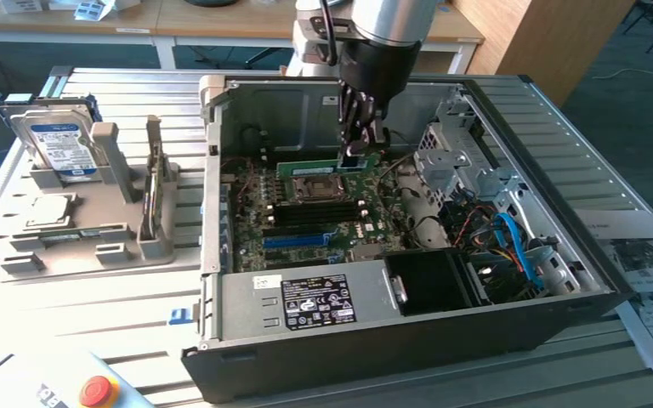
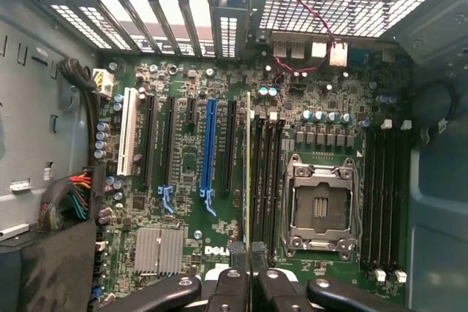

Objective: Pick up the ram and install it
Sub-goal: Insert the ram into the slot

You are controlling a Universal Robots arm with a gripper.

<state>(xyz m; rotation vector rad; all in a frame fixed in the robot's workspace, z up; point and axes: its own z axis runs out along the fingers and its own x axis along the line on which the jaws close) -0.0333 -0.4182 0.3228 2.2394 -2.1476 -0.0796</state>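
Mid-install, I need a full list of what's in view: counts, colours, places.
computer case: one, black, open, centre
board: one, green, inside the case
processor socket: one, silver, on the board
ram: one, green, on edge beside the socket
stand: one, grey, exterior view's left
hard drive: one, blue-and-white label, upright in the stand
processor chip: one, silver, on the stand
button: one, red, exterior view's lower left
tool: one, black, shut on the ram

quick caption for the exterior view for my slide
The gripper holds the ram on edge over the motherboard inside the open computer case.
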